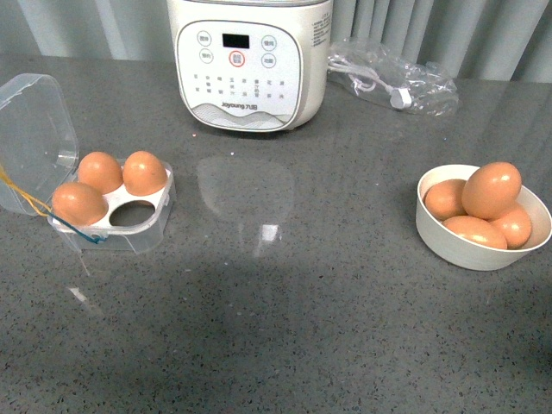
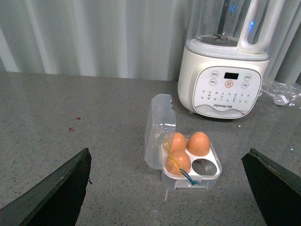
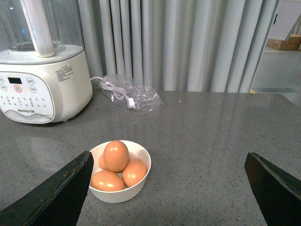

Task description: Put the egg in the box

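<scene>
**Gaping claws, egg in the bowl**

Largest of all is the grey speckled surface (image 1: 276, 328), which carries everything. At its far edge stands a white kitchen appliance (image 1: 250, 60) with a round control panel and a clear jug on top, seen in both wrist views. To the right of it lies a crumpled clear plastic bag (image 1: 392, 78) with a white cable inside.

The left claw (image 2: 167, 151) is spread wide, its two dark fingers (image 2: 51, 193) at opposite edges of its wrist view, and it grips nothing. The right claw (image 3: 168, 154) is spread equally wide and is also empty. Neither arm shows in the front view.

On the right of the surface sits a round white bowl (image 1: 448, 237). Well apart from it, on the left, is the box (image 1: 129, 237), with its clear lid (image 1: 34, 138) swung open to the left and a yellow band (image 1: 21, 194) and a blue-green band (image 1: 86, 233) trailing at its near left corner.

The egg (image 1: 492, 190) lies on top of the pile in the bowl, resting on three other brown eggs (image 1: 474, 231). Three more eggs (image 1: 101, 171) fill the two far slots and the near left slot of the box's white tray. The near right slot (image 1: 131, 213) is a bare hole.
</scene>
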Action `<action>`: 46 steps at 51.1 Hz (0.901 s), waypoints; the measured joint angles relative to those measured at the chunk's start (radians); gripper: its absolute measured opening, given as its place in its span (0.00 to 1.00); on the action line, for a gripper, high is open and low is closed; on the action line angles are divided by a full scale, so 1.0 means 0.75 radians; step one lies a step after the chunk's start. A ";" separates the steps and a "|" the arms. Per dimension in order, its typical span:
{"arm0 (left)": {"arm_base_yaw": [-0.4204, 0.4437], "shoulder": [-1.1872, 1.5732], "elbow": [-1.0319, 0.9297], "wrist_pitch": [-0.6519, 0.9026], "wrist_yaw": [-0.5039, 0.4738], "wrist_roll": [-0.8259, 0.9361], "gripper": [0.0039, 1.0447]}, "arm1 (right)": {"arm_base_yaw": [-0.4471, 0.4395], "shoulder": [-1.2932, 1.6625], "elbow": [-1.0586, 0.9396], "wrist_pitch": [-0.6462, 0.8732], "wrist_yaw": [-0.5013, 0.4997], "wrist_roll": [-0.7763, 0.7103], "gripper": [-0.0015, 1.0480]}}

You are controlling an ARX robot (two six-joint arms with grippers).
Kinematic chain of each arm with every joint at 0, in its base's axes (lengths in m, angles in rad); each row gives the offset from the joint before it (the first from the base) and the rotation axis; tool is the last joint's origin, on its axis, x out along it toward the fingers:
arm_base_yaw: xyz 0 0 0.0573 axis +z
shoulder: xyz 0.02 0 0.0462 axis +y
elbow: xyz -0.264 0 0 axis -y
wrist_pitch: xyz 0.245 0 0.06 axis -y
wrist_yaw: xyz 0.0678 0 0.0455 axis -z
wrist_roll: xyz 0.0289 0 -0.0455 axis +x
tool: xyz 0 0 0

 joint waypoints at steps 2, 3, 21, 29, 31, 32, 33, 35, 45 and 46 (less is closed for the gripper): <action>0.000 0.000 0.000 0.000 0.000 -0.001 0.94 | 0.000 0.000 0.000 0.000 0.000 0.000 0.93; 0.000 0.000 0.000 0.000 0.000 0.000 0.94 | 0.000 0.000 0.000 0.000 0.000 0.000 0.93; 0.000 0.001 0.000 0.000 0.000 0.000 0.94 | 0.070 0.615 0.279 -0.109 0.147 -0.257 0.93; 0.000 0.000 0.000 0.000 0.000 -0.001 0.94 | 0.074 1.024 0.532 -0.156 0.063 -0.243 0.93; 0.000 0.000 0.000 0.000 0.000 0.000 0.94 | 0.077 1.136 0.603 -0.180 0.048 -0.234 0.93; 0.000 0.000 0.000 0.000 0.000 -0.001 0.94 | 0.078 1.217 0.657 -0.211 0.033 -0.224 0.93; 0.000 0.000 0.000 0.000 0.000 0.000 0.94 | 0.081 1.268 0.692 -0.235 0.020 -0.213 0.93; 0.000 0.000 0.000 0.000 0.000 0.000 0.94 | 0.091 1.388 0.773 -0.276 0.011 -0.206 0.93; 0.000 0.000 0.000 0.000 0.000 -0.001 0.94 | 0.135 1.709 1.025 -0.368 -0.037 -0.194 0.93; 0.000 0.000 0.000 0.000 0.000 0.000 0.94 | 0.139 1.750 1.061 -0.376 -0.040 -0.194 0.93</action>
